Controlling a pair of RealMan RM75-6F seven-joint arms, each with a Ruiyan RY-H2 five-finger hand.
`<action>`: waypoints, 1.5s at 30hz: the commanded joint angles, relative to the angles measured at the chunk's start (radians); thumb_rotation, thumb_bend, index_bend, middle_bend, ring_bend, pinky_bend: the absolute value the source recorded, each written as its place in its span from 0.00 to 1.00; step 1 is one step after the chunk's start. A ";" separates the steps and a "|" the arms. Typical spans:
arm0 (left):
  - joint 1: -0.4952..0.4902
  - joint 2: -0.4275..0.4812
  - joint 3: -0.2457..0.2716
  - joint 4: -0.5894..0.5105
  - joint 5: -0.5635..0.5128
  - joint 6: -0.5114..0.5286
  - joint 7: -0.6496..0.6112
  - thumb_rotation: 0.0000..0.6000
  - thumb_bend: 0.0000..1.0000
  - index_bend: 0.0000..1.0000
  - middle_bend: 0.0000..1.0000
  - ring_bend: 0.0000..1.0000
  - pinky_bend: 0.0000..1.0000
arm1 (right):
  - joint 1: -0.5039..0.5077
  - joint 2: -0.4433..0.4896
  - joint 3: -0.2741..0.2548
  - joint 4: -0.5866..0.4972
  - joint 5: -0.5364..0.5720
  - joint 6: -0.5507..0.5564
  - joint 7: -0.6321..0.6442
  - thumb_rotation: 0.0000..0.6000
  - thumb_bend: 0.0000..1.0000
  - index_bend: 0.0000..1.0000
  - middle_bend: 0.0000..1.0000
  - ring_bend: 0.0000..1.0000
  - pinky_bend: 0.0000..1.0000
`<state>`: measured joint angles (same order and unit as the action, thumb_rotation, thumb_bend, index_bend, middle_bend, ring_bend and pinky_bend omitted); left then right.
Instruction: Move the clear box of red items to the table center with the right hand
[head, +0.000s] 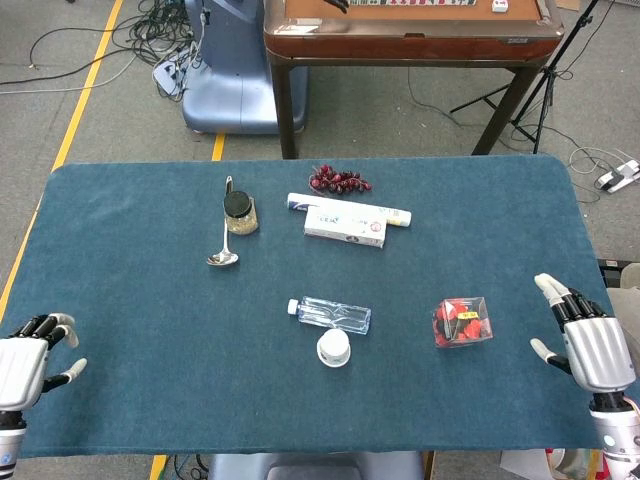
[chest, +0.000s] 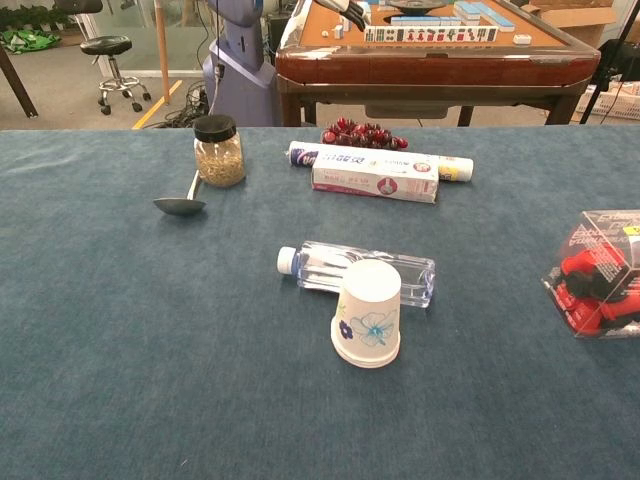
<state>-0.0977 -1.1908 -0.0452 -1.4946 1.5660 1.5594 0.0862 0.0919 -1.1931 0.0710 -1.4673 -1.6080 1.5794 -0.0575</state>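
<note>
The clear box of red items (head: 463, 321) sits on the blue table (head: 150, 300) toward the right side; the chest view shows the box (chest: 598, 274) at its right edge. My right hand (head: 587, 338) hovers to the right of the box, a short gap away, fingers spread and holding nothing. My left hand (head: 30, 360) is at the table's front left corner, fingers loosely apart and empty. Neither hand shows in the chest view.
A clear water bottle (head: 333, 314) lies near the middle with a paper cup (head: 334, 348) in front of it. Further back are a toothpaste box (head: 345, 225), a tube (head: 350, 206), grapes (head: 338, 181), a jar (head: 240, 212) and a spoon (head: 224, 250).
</note>
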 joint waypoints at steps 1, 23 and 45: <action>-0.002 0.003 0.006 -0.005 -0.001 -0.015 -0.022 1.00 0.02 0.63 0.69 0.61 0.90 | 0.001 -0.001 0.002 -0.002 0.004 -0.002 -0.009 1.00 0.10 0.14 0.21 0.23 0.48; 0.011 0.045 0.015 -0.052 -0.027 -0.033 -0.053 1.00 0.02 0.61 0.69 0.58 0.86 | 0.038 -0.008 -0.043 -0.027 -0.024 -0.105 -0.079 1.00 0.00 0.00 0.00 0.00 0.05; 0.015 0.070 0.014 -0.066 -0.039 -0.042 -0.106 1.00 0.02 0.27 0.67 0.56 0.85 | 0.153 -0.162 0.000 0.075 0.057 -0.275 -0.214 1.00 0.00 0.00 0.00 0.00 0.03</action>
<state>-0.0825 -1.1215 -0.0318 -1.5604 1.5278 1.5174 -0.0199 0.2384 -1.3485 0.0657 -1.3962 -1.5560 1.3111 -0.2659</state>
